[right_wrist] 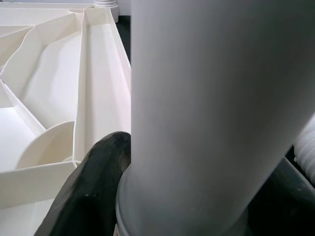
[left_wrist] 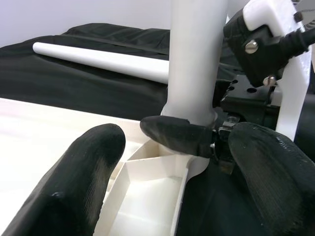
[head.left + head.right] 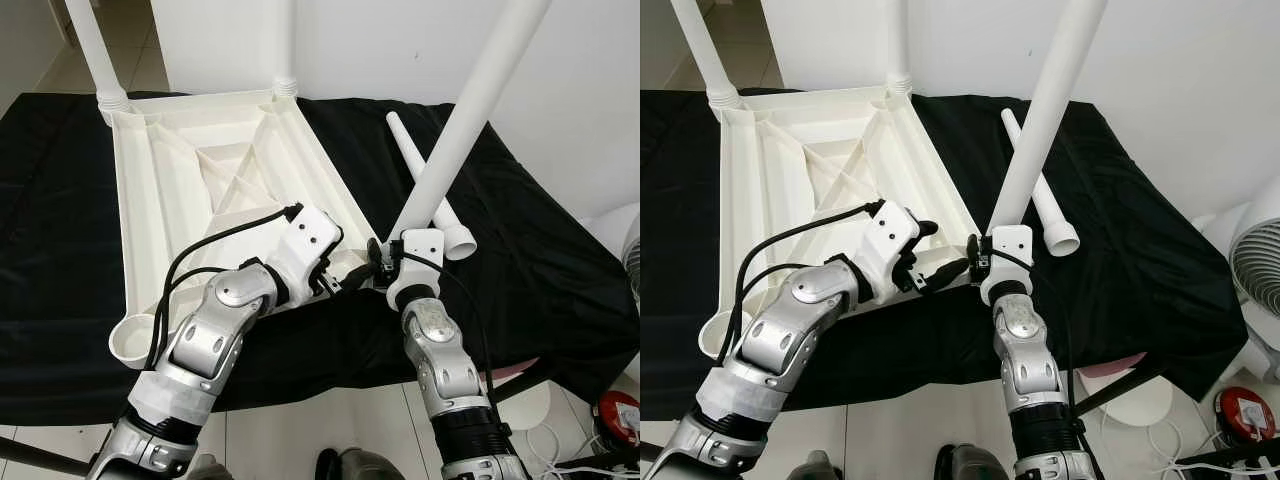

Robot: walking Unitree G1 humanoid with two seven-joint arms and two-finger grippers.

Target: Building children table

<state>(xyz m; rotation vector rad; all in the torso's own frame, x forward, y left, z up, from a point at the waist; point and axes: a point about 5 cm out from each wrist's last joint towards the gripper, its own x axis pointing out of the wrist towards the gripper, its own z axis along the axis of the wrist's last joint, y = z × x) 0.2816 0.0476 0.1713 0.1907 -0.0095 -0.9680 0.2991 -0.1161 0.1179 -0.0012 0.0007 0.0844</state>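
The white table top point(image 3: 130, 200) lies upside down on a black cloth. Two legs stand in its far corners: one far left point(image 3: 95, 50), one far right point(image 3: 285, 40). My right gripper point(image 3: 378, 262) is shut on the base of a third white leg point(image 3: 470, 110), which leans up to the right with its foot at the near right corner socket. One black finger point(image 2: 177, 135) wraps the leg's base. My left gripper point(image 2: 172, 182) is open just beside that corner, its fingers spread on either side. A loose leg point(image 3: 405, 145) lies on the cloth behind.
The near left corner socket point(image 3: 135, 340) stands empty. A white fan point(image 3: 1255, 270) is at the right, past the cloth's edge. A red object point(image 3: 1245, 412) and cables lie on the floor. A white wall closes the back.
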